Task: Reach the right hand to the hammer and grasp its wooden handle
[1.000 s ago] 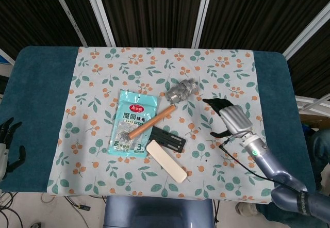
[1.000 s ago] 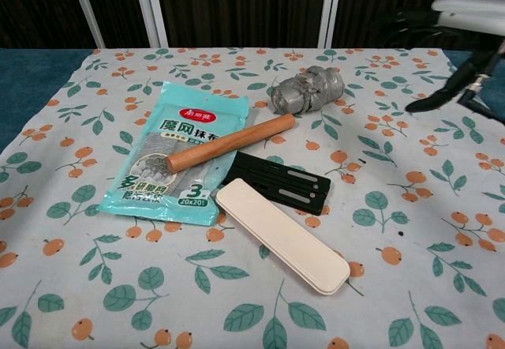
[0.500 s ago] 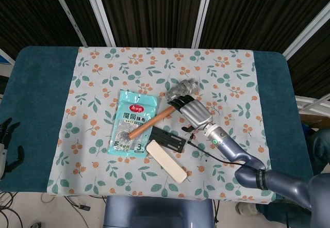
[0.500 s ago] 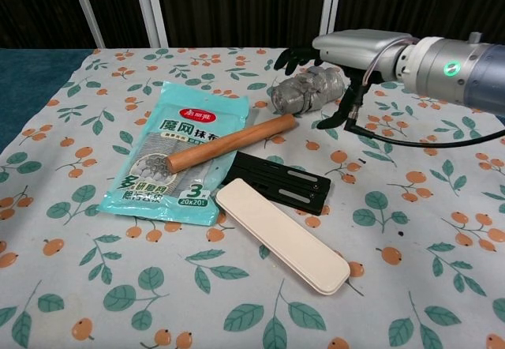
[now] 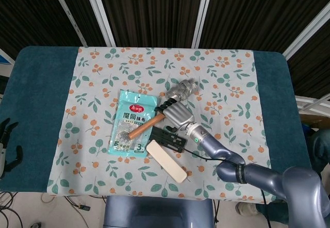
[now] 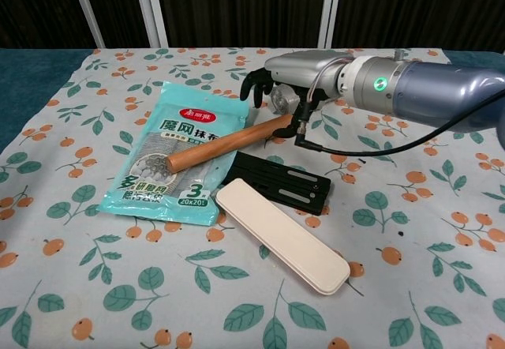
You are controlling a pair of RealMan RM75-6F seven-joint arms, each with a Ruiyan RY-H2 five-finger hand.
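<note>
Hovering my right hand (image 5: 175, 113) over the hammer (image 6: 237, 139) lying partly on the teal packet (image 6: 183, 150); fingers look spread, gripping nothing; closing carelessly could roll the wooden handle (image 5: 149, 123) away.

A teal plastic packet printed with Chinese characters (image 5: 133, 130) (image 6: 179, 151) lies flat on the floral tablecloth (image 5: 103, 73) (image 6: 410, 286). Just right of the packet sits a black slotted plastic plate (image 5: 172, 141) (image 6: 284, 182). A long cream rounded case (image 5: 166, 160) (image 6: 281, 234) rests partly over the plate's near edge, angled away from the packet.
</note>
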